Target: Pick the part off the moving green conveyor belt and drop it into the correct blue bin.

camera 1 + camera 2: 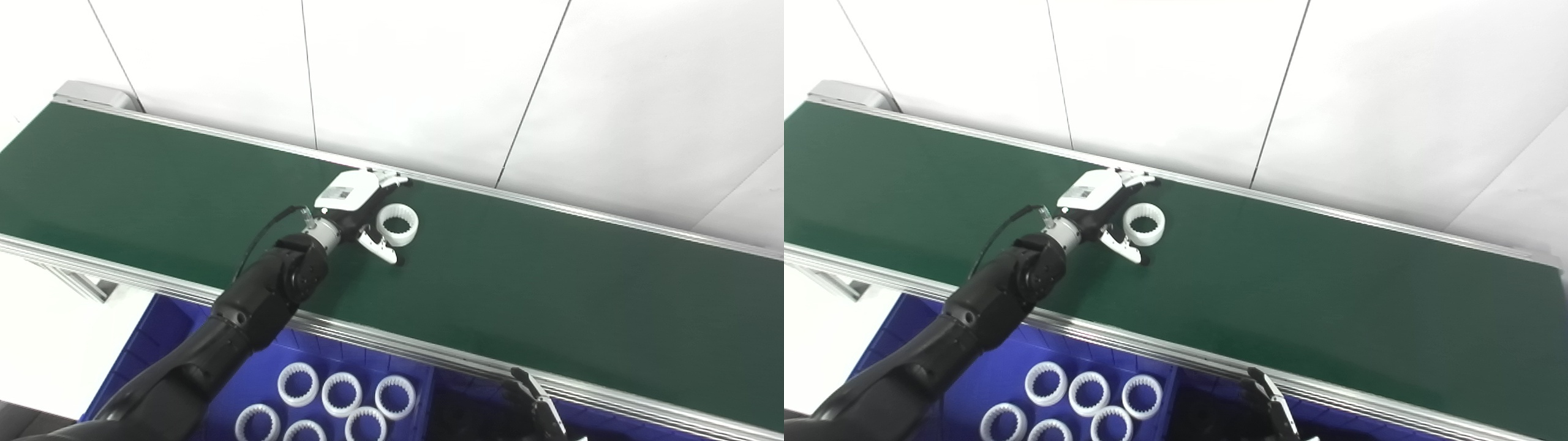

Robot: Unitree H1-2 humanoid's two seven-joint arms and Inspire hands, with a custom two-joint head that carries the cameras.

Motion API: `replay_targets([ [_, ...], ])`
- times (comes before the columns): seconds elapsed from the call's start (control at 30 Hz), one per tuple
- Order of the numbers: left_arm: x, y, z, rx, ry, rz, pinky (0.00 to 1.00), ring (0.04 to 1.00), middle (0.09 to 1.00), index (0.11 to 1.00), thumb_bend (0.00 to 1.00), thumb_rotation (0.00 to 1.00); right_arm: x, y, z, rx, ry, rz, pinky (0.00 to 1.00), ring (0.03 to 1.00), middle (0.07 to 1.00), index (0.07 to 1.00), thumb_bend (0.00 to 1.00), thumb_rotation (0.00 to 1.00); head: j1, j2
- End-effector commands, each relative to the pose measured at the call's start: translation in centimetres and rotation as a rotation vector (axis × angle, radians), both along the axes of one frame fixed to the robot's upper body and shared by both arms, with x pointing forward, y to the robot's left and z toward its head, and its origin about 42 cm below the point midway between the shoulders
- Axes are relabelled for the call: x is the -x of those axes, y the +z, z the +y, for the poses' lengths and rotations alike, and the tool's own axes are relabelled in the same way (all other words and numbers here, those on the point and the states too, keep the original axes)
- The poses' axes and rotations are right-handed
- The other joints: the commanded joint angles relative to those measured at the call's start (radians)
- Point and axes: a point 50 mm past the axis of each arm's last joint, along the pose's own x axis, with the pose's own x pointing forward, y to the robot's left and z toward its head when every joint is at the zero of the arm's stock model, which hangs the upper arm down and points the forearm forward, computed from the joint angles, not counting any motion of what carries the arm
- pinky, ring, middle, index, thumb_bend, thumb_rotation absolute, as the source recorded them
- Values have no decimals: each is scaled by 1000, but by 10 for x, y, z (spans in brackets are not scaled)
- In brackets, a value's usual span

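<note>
Quick headcount. One green belt point(551, 294), running right under the left hand point(361, 211). One white toothed ring point(397, 225) on that belt, sitting between that hand's spread fingers point(392, 180) and thumb. Below the hand, past the near rail, there's a blue bin point(153, 343) with six more rings point(343, 401) of the same kind showing in it, though the bottom ones are cut off by the frame edge, so there could be more I can't see. Off to the right of that bin there's a second, darker compartment point(465, 404); can't tell what's in it. Two hands total: the left one over the belt, and the right hand point(539, 407) low down near the bottom edge.
</note>
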Motion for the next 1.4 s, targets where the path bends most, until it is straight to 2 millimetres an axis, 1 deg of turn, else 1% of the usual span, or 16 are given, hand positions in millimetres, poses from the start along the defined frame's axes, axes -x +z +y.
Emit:
replay_targets([
  [0.0, -7, 13, -7, 45, -19, -40, 666, 728, 781, 756, 795, 37, -1, 12, 0, -42, -3, -81, 721, 735, 772, 841, 970, 399, 2, 2],
  [0.07, -5, 10, -8, 80, -21, -25, 581, 658, 720, 709, 753, 7, 0, 13, 0, -47, -6, -80, 717, 733, 772, 841, 976, 403, 2, 3],
  [0.1, -5, 9, -9, 93, -23, -23, 505, 589, 611, 674, 648, 3, 0, 13, 0, -50, -8, -78, 721, 736, 770, 839, 978, 398, 2, 3],
  [0.13, -5, 7, -9, 112, -22, -21, 466, 554, 555, 656, 594, 1, 0, 13, 1, -51, -9, -78, 724, 738, 770, 838, 979, 395, 3, 5],
  [0.17, -5, 5, -9, 126, -21, -20, 416, 458, 511, 595, 535, 0, 0, 13, 1, -52, -11, -78, 725, 739, 769, 837, 982, 394, 3, 5],
  [0.23, -4, 0, -11, 172, -21, -33, 400, 401, 481, 552, 500, 0, 1, 14, 0, -50, -7, -82, 721, 748, 776, 838, 973, 387, 2, 10],
  [0.43, -3, -12, -22, 303, -8, -49, 450, 416, 504, 520, 497, 0, 3, 15, 0, -54, -12, -81, 728, 749, 778, 840, 980, 381, 0, 18],
  [0.6, -3, -13, -33, 286, -17, -44, 433, 406, 487, 540, 496, 0, 4, 16, 1, -49, -25, -88, 693, 741, 779, 844, 988, 391, 0, 21],
  [0.7, -4, -9, -31, 255, -38, -54, 428, 403, 497, 536, 496, 0, 4, 17, 2, -43, -24, -96, 699, 740, 778, 845, 977, 385, 1, 24],
  [0.83, -1, 4, -16, 271, -75, -122, 436, 412, 505, 520, 498, 0, 4, 18, 5, -49, -28, -104, 709, 744, 777, 840, 975, 379, -7, 42],
  [0.97, 22, 33, 2, 347, -74, -201, 441, 418, 507, 516, 499, 0, 5, 21, 4, -44, -22, -114, 736, 751, 780, 845, 971, 391, -31, 79],
  [1.13, 70, 67, 32, 437, -93, -277, 446, 427, 511, 515, 499, 0, 7, 26, 6, -61, -26, -122, 738, 753, 779, 844, 962, 384, -93, 151],
  [1.23, 101, 72, 52, 489, -110, -281, 445, 426, 505, 523, 499, 0, 10, 30, 5, -69, -24, -120, 755, 755, 781, 849, 949, 388, -121, 182],
  [1.3, 115, 74, 59, 510, -111, -273, 439, 425, 505, 524, 499, 0, 11, 33, 5, -71, -22, -120, 767, 760, 788, 852, 936, 392, -140, 213],
  [1.33, 125, 71, 64, 512, -117, -270, 439, 425, 505, 524, 499, 0, 12, 35, 5, -73, -23, -120, 769, 760, 789, 853, 934, 393, -160, 251],
  [1.37, 131, 70, 67, 512, -121, -268, 440, 421, 506, 525, 499, 0, 12, 36, 5, -74, -24, -120, 758, 769, 794, 857, 930, 401, -164, 258],
])
